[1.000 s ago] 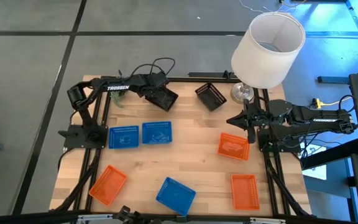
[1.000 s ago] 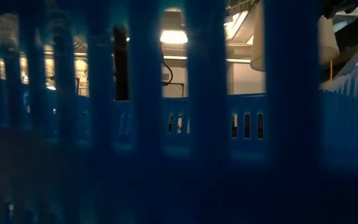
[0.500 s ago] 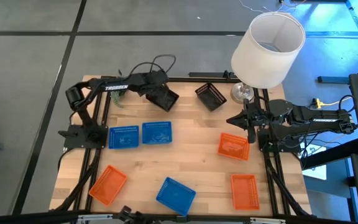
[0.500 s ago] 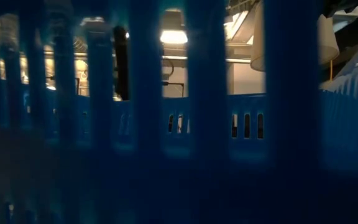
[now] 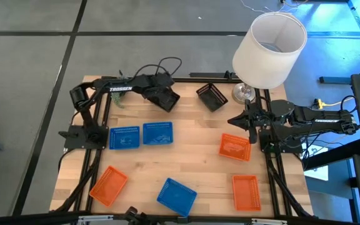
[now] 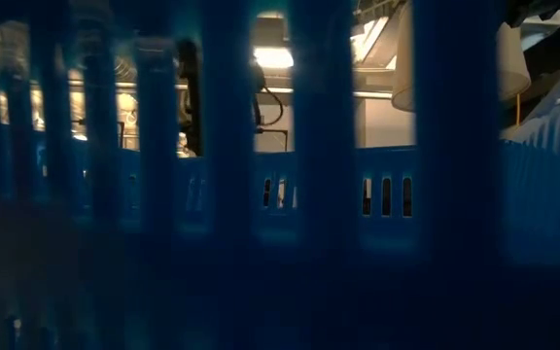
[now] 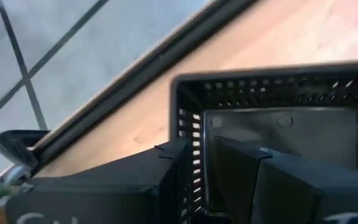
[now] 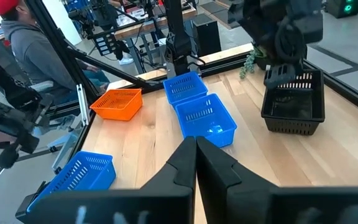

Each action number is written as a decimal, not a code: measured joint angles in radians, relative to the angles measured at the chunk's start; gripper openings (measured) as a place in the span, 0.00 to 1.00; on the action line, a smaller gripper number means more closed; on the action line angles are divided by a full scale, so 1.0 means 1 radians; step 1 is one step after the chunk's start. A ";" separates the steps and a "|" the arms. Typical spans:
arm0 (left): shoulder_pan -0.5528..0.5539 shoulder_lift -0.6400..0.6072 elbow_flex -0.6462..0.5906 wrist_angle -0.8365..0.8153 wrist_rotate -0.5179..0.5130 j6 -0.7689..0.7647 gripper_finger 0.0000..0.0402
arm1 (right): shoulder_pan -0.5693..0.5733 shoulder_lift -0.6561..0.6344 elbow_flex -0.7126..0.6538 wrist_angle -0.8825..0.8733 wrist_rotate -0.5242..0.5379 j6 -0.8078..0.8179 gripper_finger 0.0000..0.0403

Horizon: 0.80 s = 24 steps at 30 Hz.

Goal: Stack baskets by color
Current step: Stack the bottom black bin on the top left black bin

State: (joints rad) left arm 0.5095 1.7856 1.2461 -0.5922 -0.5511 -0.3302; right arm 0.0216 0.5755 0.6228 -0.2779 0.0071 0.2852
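My left gripper is part open at a black basket near the table's far edge, left of the middle. The right wrist view shows that basket under the gripper. A second black basket stands to its right. Two blue baskets sit side by side at mid left, and a third lies near the front edge. Orange baskets lie at the front left, mid right and front right. My right gripper waits shut at the right edge. My left gripper straddles one side wall of the black basket near a corner, with one finger outside the wall and one finger inside. The fingers slant down from the table's far left. I cannot tell whether the basket's bottom is on the table.
A big white lampshade stands over the far right corner. A small green plant sits at the far left. A blue basket's lattice wall fills the low view. A person sits beyond the table's front left corner.
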 joint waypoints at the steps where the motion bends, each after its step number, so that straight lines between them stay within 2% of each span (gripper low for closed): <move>1: 0.000 0.011 0.000 0.001 0.008 0.000 0.17 | 0.000 0.000 0.000 0.000 0.000 0.000 0.03; 12: -0.007 0.077 0.003 -0.001 0.047 0.000 0.17 | 0.000 0.000 0.000 0.002 0.000 0.000 0.03; 15: -0.020 0.038 0.021 -0.031 0.036 0.007 0.16 | 0.000 0.000 0.000 0.001 0.000 0.001 0.03; 20: -0.036 -0.028 0.040 -0.031 -0.044 0.049 0.12 | 0.000 0.000 0.000 0.006 0.000 0.002 0.03; 24: -0.016 -0.030 0.040 -0.063 -0.046 0.049 0.05 | 0.000 0.000 0.000 0.006 0.000 0.002 0.03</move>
State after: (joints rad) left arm 0.4938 1.7554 1.2859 -0.6554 -0.5967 -0.2809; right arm 0.0216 0.5755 0.6228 -0.2718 0.0071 0.2870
